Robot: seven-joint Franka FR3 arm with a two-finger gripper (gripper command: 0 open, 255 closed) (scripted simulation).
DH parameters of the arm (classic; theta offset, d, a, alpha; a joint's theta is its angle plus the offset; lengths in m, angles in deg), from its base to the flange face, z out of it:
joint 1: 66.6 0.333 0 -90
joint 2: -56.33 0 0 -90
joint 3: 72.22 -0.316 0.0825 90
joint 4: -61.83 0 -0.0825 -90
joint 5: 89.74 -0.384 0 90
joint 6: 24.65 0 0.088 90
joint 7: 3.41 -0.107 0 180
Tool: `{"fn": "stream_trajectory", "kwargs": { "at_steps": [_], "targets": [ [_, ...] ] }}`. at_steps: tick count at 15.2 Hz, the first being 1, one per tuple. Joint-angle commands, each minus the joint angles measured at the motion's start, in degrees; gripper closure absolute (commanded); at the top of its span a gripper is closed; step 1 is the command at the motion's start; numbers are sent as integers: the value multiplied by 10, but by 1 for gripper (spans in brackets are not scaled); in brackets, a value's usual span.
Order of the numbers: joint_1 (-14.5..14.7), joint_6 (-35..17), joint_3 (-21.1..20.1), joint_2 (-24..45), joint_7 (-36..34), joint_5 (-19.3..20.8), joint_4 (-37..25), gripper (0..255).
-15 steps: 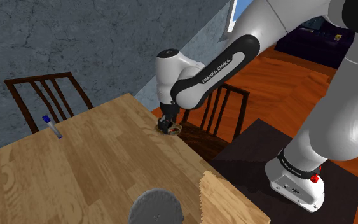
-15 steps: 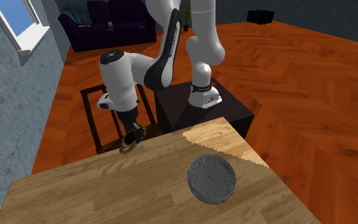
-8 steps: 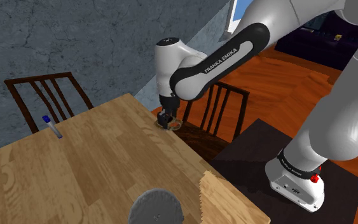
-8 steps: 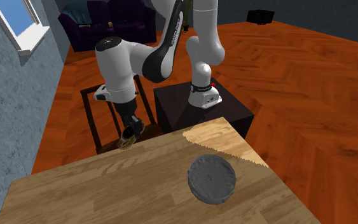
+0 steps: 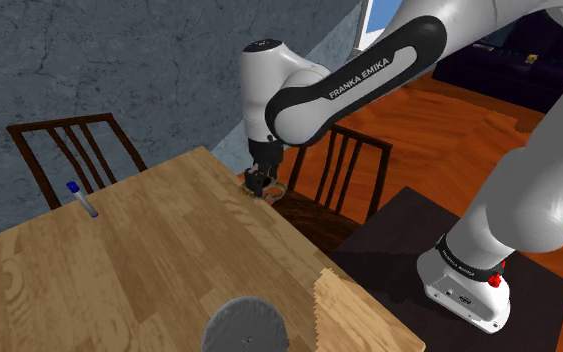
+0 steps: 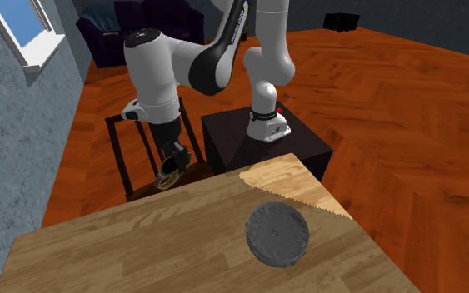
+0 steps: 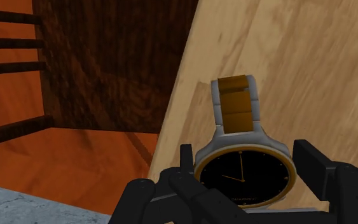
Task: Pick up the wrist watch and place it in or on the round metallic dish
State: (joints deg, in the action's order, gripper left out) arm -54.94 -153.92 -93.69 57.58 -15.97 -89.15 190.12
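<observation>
Grip: end effector [image 7: 246, 162] closed around the wrist watch [image 7: 236, 105], fingers clasping its dark, gold-rimmed face | Location: I see the watch at the desk [image 5: 119, 270] edge next to the chair [image 5: 344, 175] | Dish: round grey dish [image 5: 244, 328] lies well apart, near the desk corner by the stand [image 5: 409, 225].

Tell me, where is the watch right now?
The wrist watch is clasped in the black hand, over the wooden table's edge beside the dark chair, around the shoulder view's middle.
</observation>
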Motion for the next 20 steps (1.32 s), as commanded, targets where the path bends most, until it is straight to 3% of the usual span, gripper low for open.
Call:
{"fn": "stream_trajectory", "kwargs": {
  "at_steps": [1, 12, 20],
  "targets": [
    [13, 2, -13, -10, -23, -5, 7, 255],
    [90, 14, -95, -29, -174, -17, 11, 255],
    [148, 32, -153, 6, -305, 7, -36, 255]
  ]
}}
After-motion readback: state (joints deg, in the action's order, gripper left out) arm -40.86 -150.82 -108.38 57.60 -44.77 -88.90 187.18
